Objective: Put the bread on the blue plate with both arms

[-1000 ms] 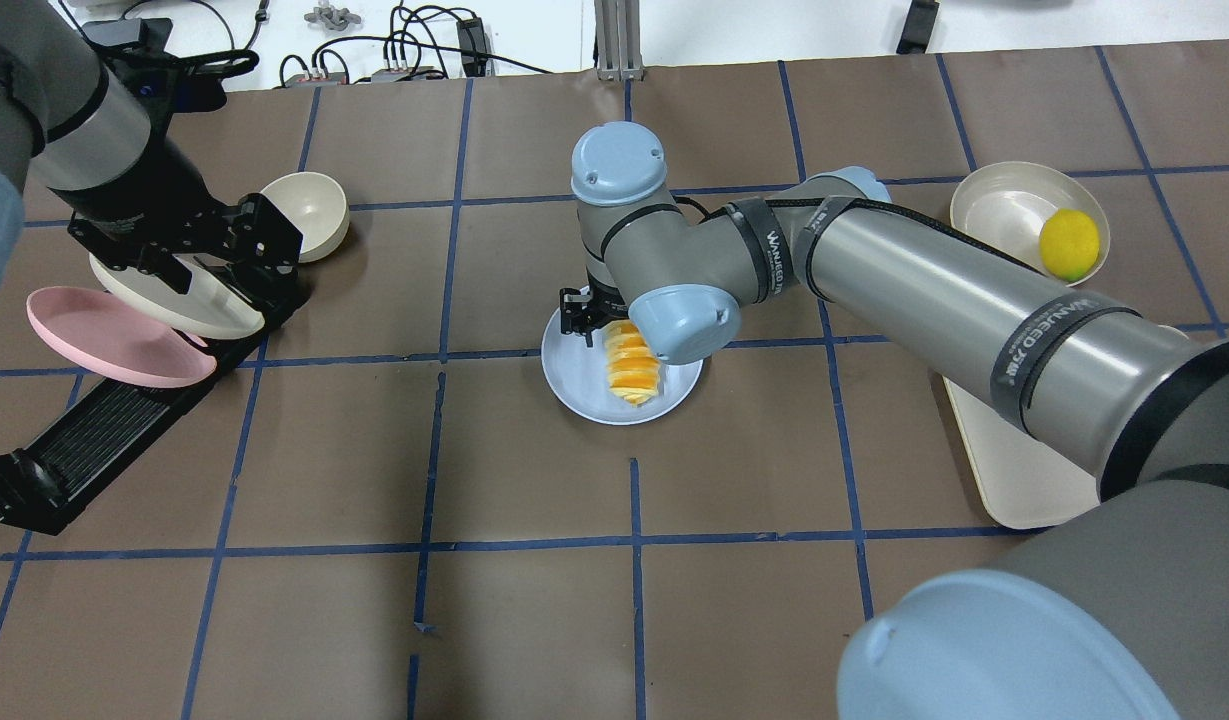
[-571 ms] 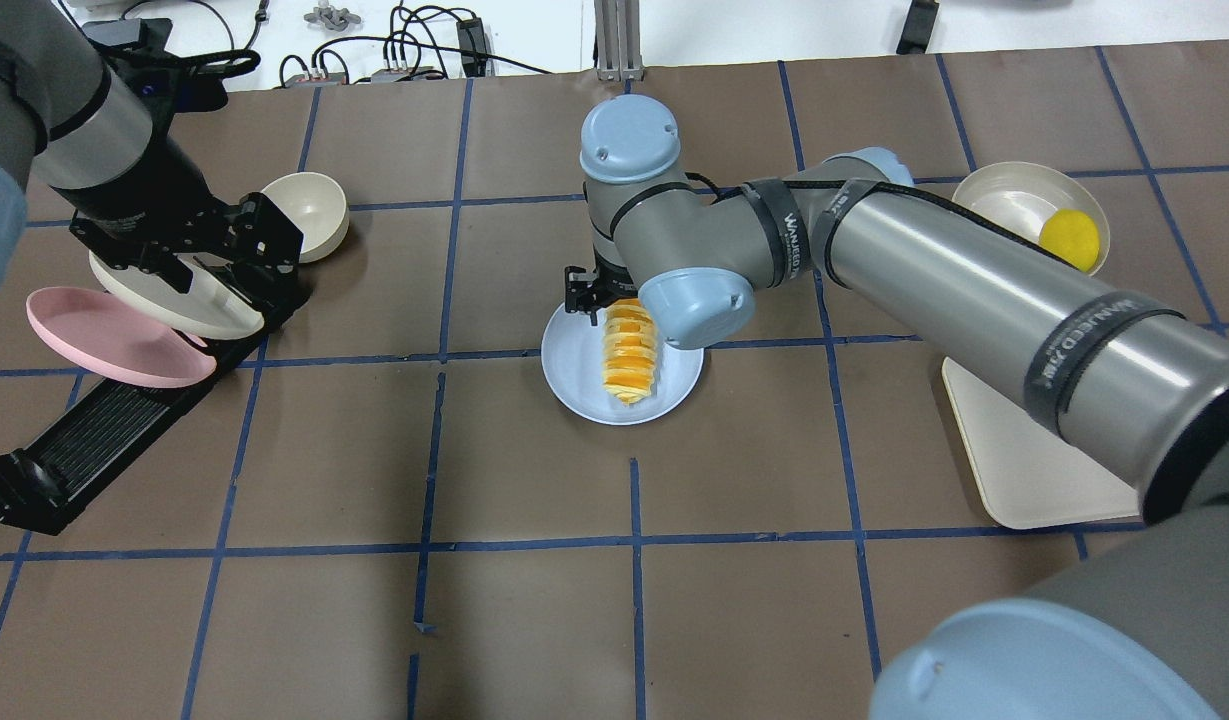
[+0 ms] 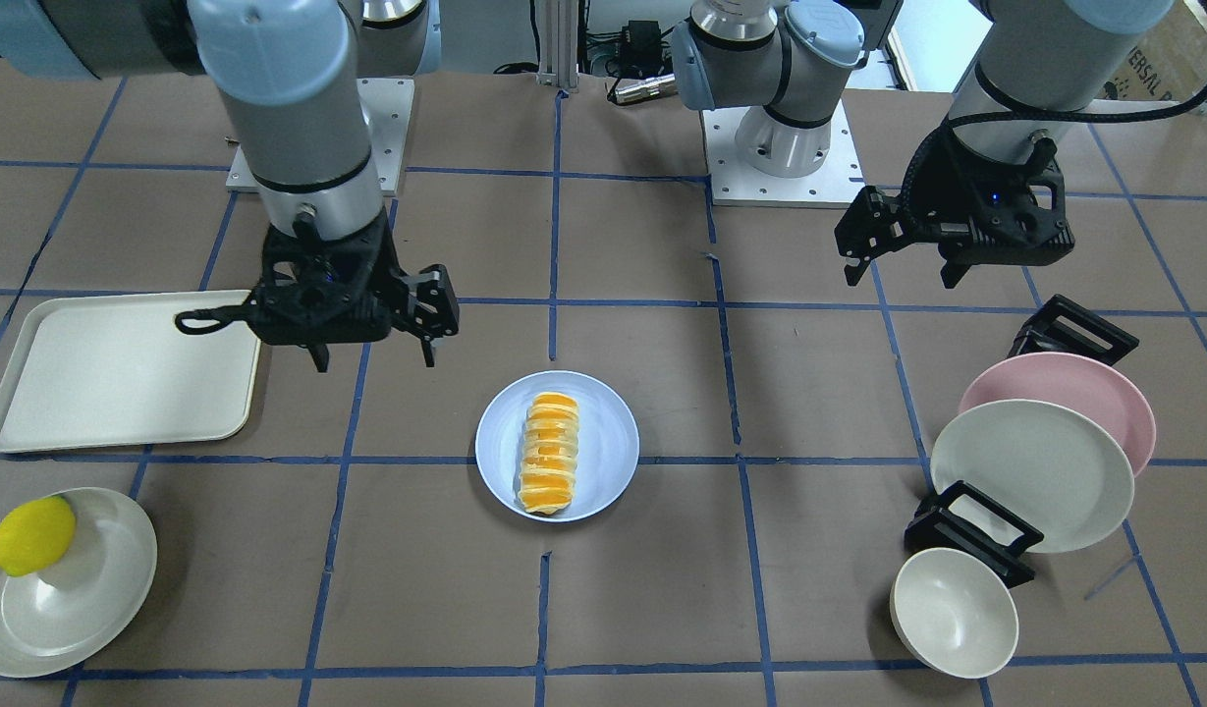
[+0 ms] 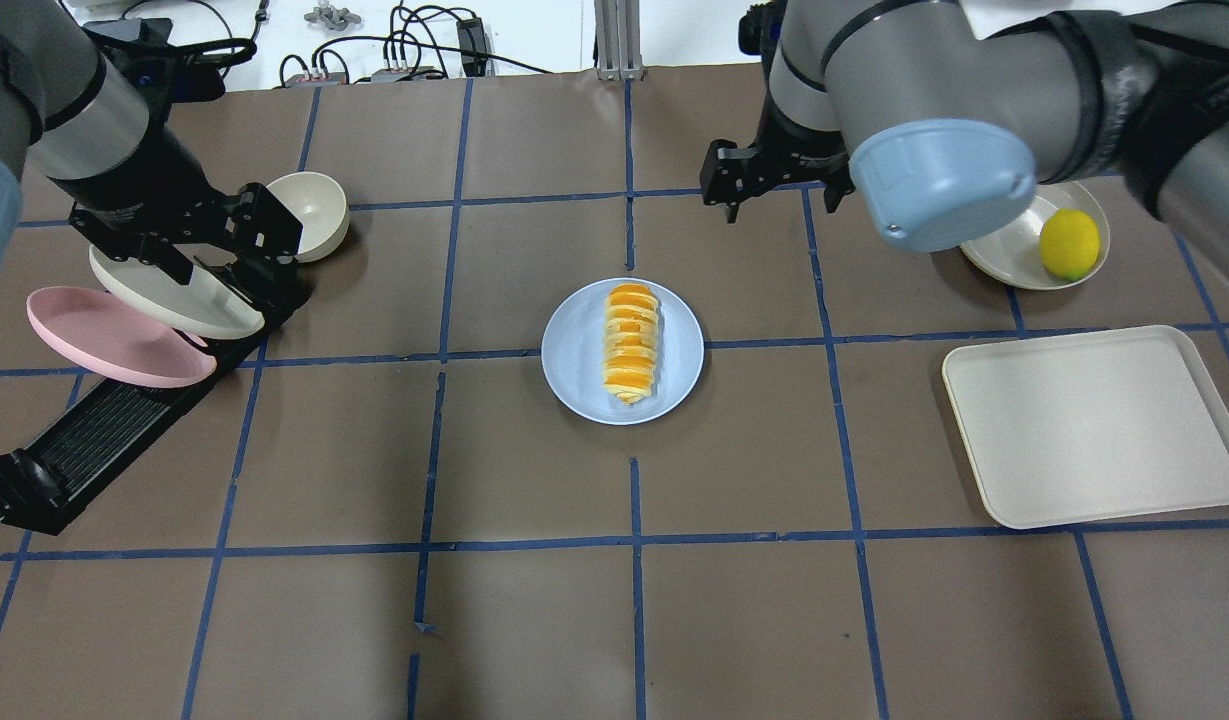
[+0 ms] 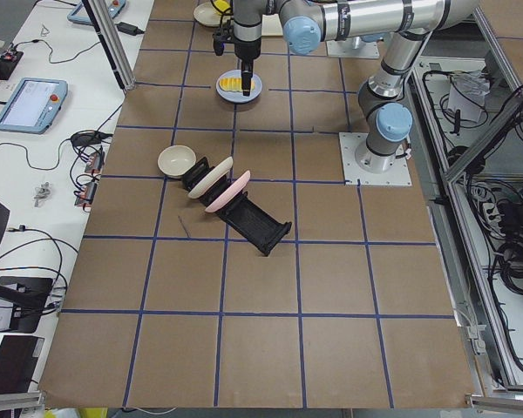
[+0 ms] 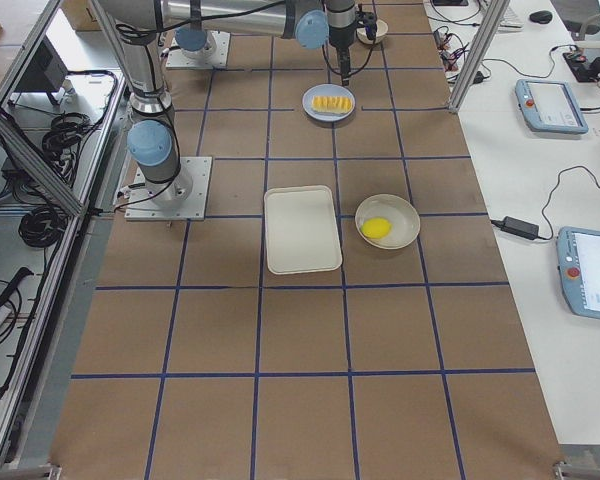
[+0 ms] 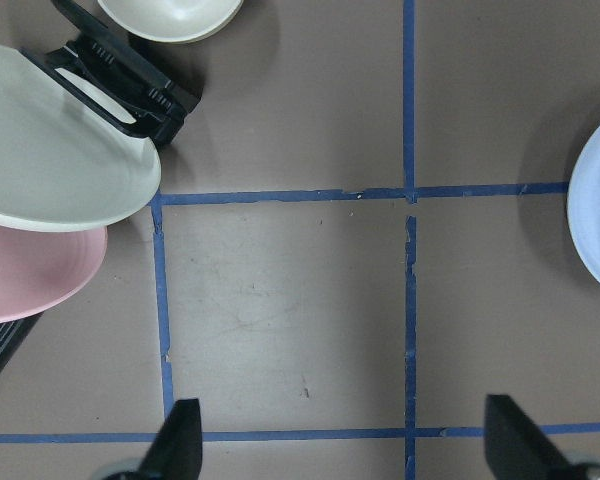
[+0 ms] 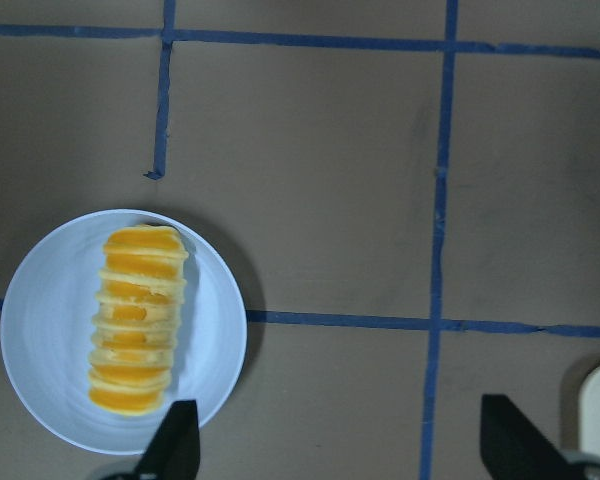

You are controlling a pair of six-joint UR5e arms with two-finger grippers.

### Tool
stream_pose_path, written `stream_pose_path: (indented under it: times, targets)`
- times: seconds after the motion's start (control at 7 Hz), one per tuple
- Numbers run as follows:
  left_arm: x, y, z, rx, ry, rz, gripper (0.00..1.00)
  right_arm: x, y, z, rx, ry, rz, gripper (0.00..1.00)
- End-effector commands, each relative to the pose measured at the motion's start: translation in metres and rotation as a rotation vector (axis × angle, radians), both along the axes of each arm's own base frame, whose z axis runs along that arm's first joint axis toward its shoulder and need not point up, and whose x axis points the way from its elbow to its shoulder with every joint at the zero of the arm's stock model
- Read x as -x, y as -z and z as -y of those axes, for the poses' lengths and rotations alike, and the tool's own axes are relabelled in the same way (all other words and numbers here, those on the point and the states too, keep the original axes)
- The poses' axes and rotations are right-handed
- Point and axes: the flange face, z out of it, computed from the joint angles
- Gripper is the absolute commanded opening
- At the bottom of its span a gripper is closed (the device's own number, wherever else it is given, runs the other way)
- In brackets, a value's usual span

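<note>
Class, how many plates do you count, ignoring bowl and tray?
4: blue plate at centre under the bread; pink plate and cream plate in the rack; white plate holding the lemon.

Bright, even overhead light, with no dim corners. The blue plate casts a soft, short shadow on the matte brown table. The tray shows a mild sheen. All views are sharp except for slight blur on the moving right arm.
</note>
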Motion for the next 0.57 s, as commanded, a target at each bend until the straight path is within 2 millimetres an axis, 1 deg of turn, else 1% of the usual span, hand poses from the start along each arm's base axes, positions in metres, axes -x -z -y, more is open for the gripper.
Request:
stream_pose_path:
  times: [0.0, 0.14, 0.29, 0.43]
  targets:
    - [-0.001, -0.001, 0.002, 0.005, 0.003, -0.002, 1.0, 0.052, -0.036, -0.006, 0.046, -0.045, -0.042, 1.0]
    - [-0.001, 0.0, 0.001, 0.0, 0.003, -0.003, 1.0, 0.07, -0.042, -0.014, 0.023, -0.012, -0.043, 1.0]
    - [-0.001, 0.0, 0.002, 0.002, 0.003, -0.002, 1.0, 0.088, -0.046, -0.012, 0.029, 0.032, -0.052, 1.0]
    - [-0.001, 0.0, 0.002, 0.002, 0.004, -0.002, 1.0, 0.09, -0.052, -0.024, -0.01, -0.002, -0.058, 1.0]
